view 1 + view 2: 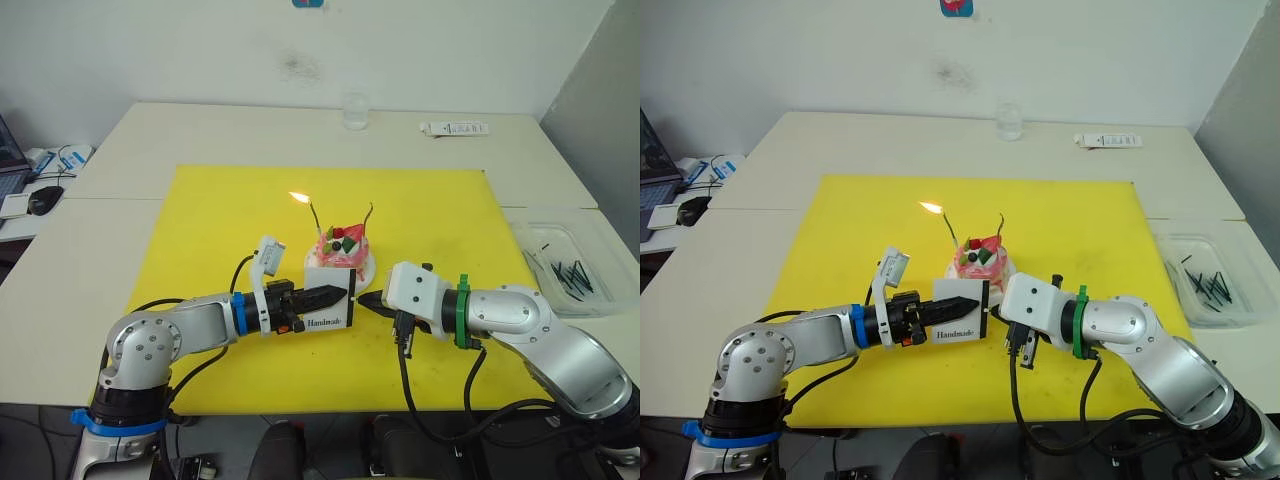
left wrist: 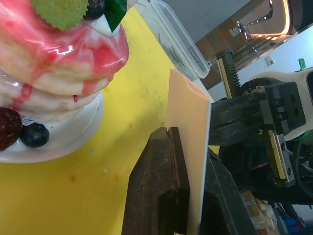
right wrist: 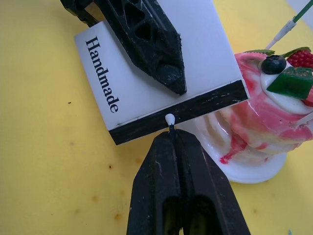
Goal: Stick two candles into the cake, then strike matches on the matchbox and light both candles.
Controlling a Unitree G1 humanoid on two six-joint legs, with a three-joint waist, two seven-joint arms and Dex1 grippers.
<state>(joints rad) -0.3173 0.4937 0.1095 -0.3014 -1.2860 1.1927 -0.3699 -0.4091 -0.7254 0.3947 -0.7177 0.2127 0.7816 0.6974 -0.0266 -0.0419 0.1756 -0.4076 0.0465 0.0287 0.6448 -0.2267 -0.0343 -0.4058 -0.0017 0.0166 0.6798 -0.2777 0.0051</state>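
Yellow mat [image 1: 200,230] — spare matches [image 1: 570,272] in clear tub [image 1: 600,300], left gripper [image 1: 335,296] clamping matchbox [image 1: 330,310], right gripper [image 3: 170,134] pinching match [image 3: 169,121]

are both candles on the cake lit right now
No, only the left candle carries a flame; the right candle standing in the cake is unlit.
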